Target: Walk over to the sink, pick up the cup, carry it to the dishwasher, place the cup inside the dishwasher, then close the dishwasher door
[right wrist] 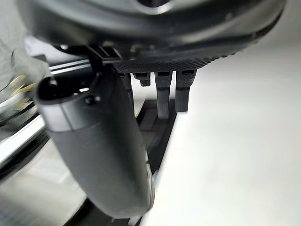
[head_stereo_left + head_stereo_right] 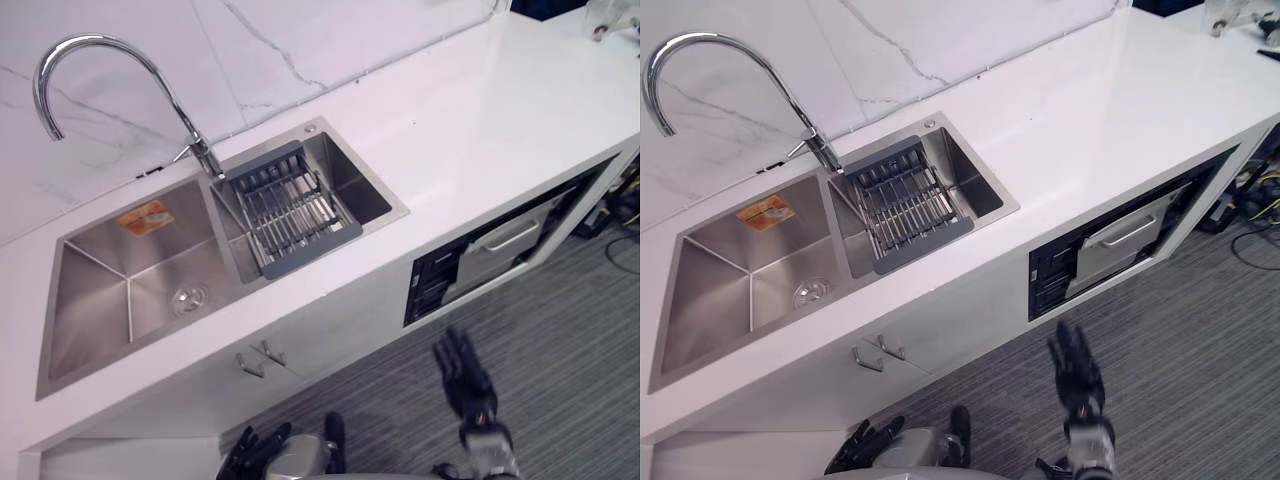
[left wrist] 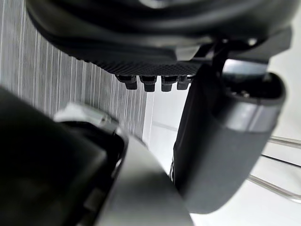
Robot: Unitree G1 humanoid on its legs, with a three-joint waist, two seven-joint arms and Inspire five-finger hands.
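The steel double sink (image 2: pixel 130 290) is set in the white counter (image 2: pixel 480 120), with a curved tap (image 2: pixel 60 60) behind it and a grey drainer rack (image 2: pixel 290 210) across the right basin. Both basins look bare. Under the counter to the right is the dishwasher (image 2: pixel 505 245), with a silver front, a bar handle and a black panel (image 2: pixel 432 285) beside it. A clear glass thing (image 2: pixel 608 20) stands at the counter's far right corner. My right hand (image 2: pixel 466 382) hangs open over the floor below the dishwasher. My left hand (image 2: pixel 256 450) hangs low by the cabinet, fingers relaxed and holding nothing.
White cabinet doors with two small handles (image 2: pixel 258 358) sit below the sink. Grey striped carpet (image 2: pixel 560 360) spreads in front of the counter. Cables (image 2: pixel 625 215) lie on the floor at the far right. A marble wall (image 2: pixel 300 40) backs the counter.
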